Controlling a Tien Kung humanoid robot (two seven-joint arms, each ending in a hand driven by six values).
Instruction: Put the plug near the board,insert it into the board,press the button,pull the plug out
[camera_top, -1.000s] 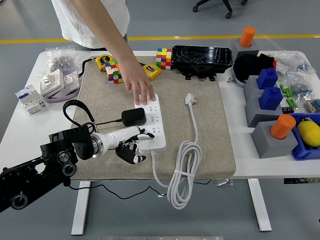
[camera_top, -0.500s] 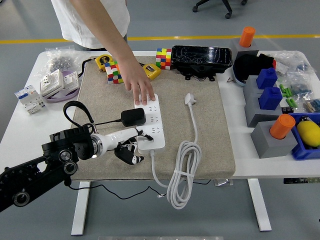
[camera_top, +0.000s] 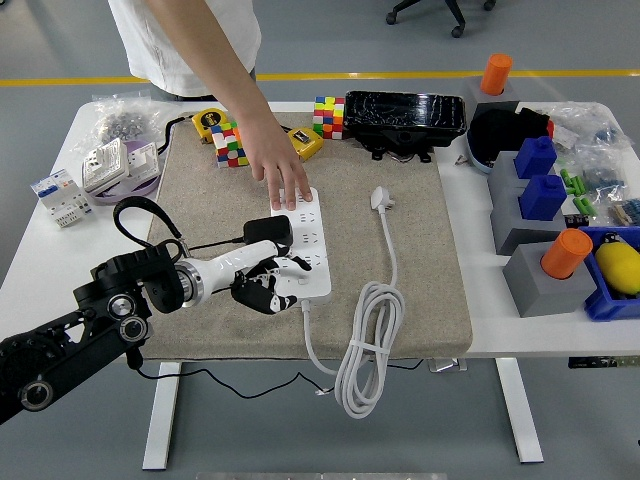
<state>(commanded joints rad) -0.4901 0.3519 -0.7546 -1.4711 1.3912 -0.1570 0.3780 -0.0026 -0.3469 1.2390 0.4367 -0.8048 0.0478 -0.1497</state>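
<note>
Black plug (camera_top: 268, 233) sits seated in the white power strip (camera_top: 303, 243) on the beige mat (camera_top: 420, 260), steadied by a person's hand (camera_top: 279, 177). Left hand (camera_top: 268, 282), fingers curled and holding nothing, apparently lifts away from the button end; next, a firm pull to take the black plug out.

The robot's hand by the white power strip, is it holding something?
Nothing visibly; the left hand lifts, curled, from the power strip's near end, while a person's hand presses the far end.

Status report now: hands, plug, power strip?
Left hand lifting off power strip's near end, fingers curled. Black plug at strip's left edge. Person's hand pins far end.
</note>
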